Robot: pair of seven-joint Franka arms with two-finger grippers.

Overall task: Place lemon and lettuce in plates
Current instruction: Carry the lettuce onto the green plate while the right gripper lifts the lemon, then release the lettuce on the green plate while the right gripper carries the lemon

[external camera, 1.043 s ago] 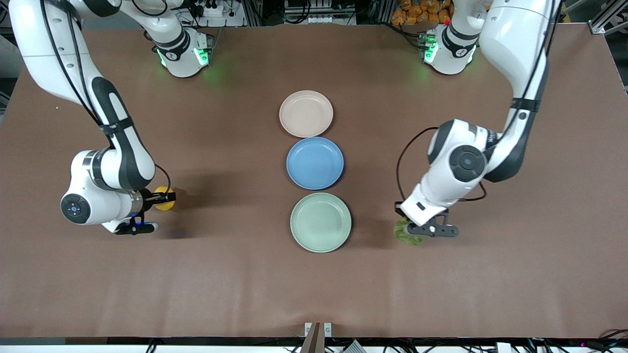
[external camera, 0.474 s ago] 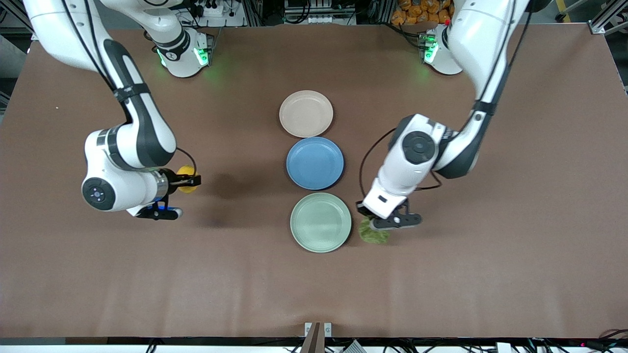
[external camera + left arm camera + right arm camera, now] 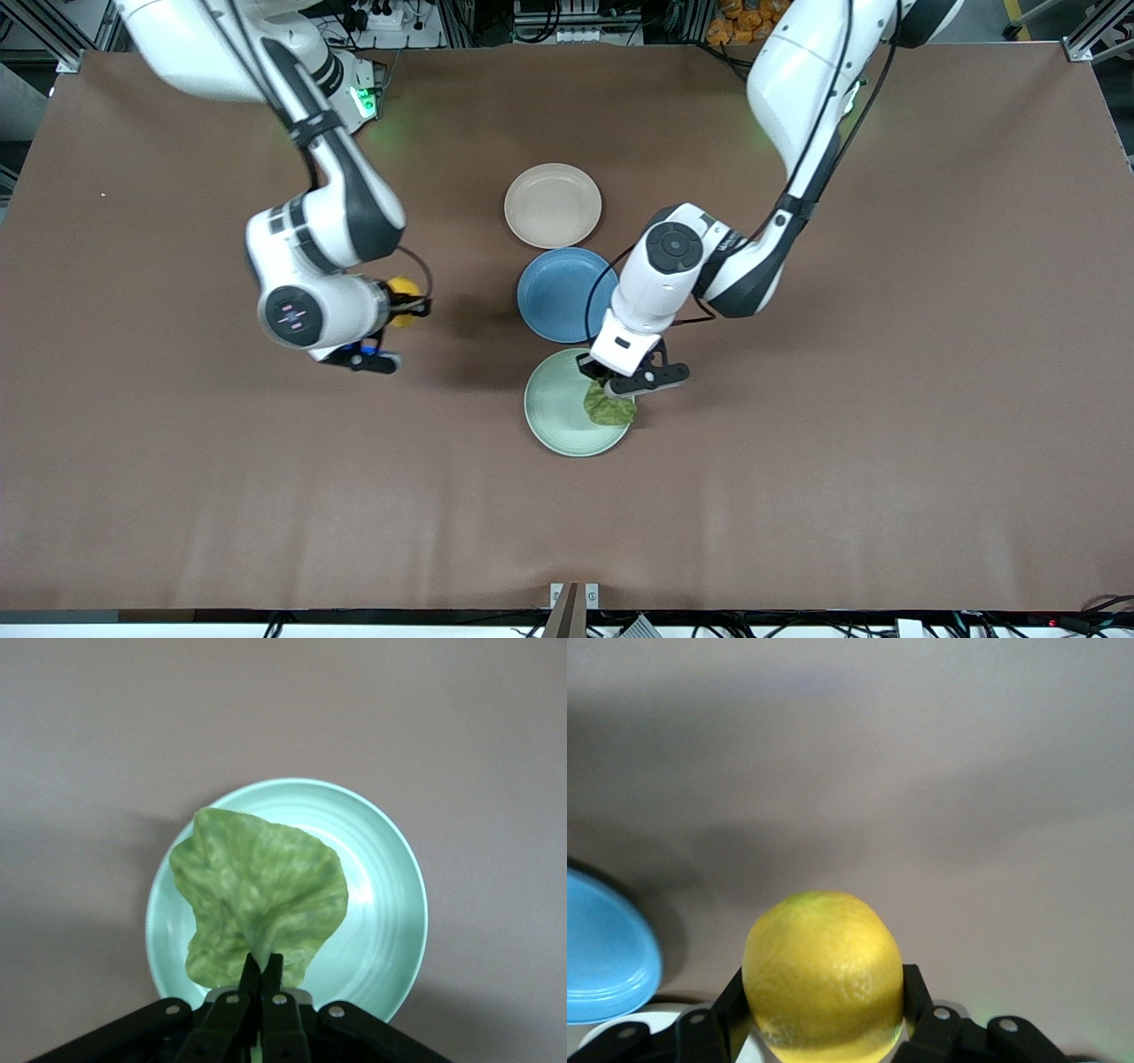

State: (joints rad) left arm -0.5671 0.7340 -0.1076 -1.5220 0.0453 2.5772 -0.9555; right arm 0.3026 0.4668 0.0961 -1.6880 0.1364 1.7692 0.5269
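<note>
My left gripper (image 3: 611, 387) is shut on the stem of the green wrinkly lettuce (image 3: 608, 408) and holds it above the mint green plate (image 3: 554, 409). In the left wrist view the lettuce (image 3: 257, 895) hangs from my left gripper (image 3: 263, 967) over the mint green plate (image 3: 381, 895). My right gripper (image 3: 416, 306) is shut on the yellow lemon (image 3: 403, 291) above the bare table, beside the blue plate toward the right arm's end. In the right wrist view the lemon (image 3: 822, 974) fills my right gripper (image 3: 824, 1010). The beige-pink plate (image 3: 553, 206) lies farthest from the front camera.
A blue plate (image 3: 558, 297) lies between the two pale plates; its edge shows in the right wrist view (image 3: 607, 952). The brown table (image 3: 886, 399) spreads wide around the row of plates.
My left gripper has carried the lettuce from the table beside the mint green plate to over it. My right gripper has carried the lemon toward the plates.
</note>
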